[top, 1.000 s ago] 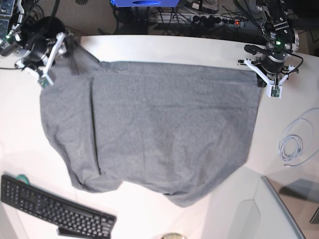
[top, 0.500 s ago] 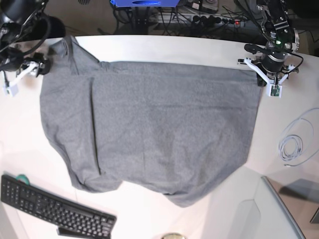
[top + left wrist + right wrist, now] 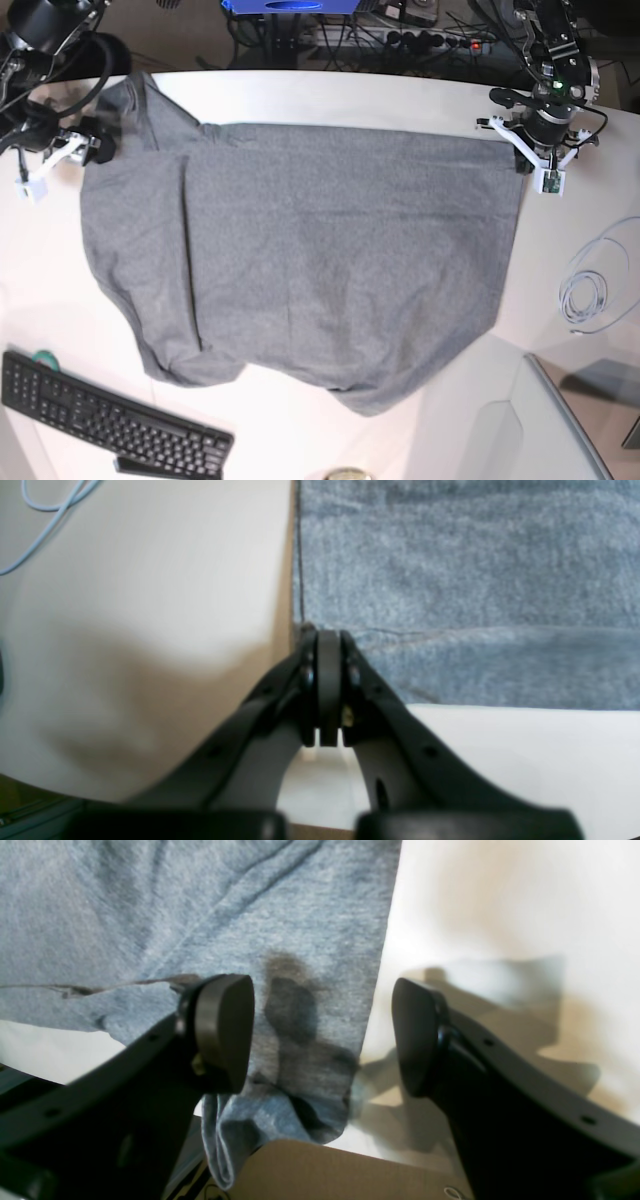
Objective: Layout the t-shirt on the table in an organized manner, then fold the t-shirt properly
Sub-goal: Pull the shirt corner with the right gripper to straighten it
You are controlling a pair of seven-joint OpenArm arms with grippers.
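The heather-grey t-shirt [image 3: 310, 260] lies spread over the white table [image 3: 330, 95], with a lengthwise crease near its left side. In the base view my left gripper [image 3: 522, 160] is at the shirt's far right corner. Its wrist view shows the gripper [image 3: 327, 632] shut, its tips pinching that corner of the t-shirt [image 3: 450, 580]. My right gripper [image 3: 98, 148] hovers at the shirt's far left corner. The right wrist view shows this gripper [image 3: 320, 1035] open, one finger over the t-shirt [image 3: 200, 915] and the other over the bare table [image 3: 500, 915], with nothing held.
A black keyboard [image 3: 110, 420] lies at the near left. A coiled pale cable [image 3: 590, 295] sits on the right and a grey panel [image 3: 560, 420] at the near right. Cables and gear line the far edge. A brown board [image 3: 350, 1170] shows below the shirt's hanging corner.
My right gripper opened and let go of the shirt's far left corner, swung out to the left, then came partly back. The corner now hangs over the table's far edge. The left arm has not moved.
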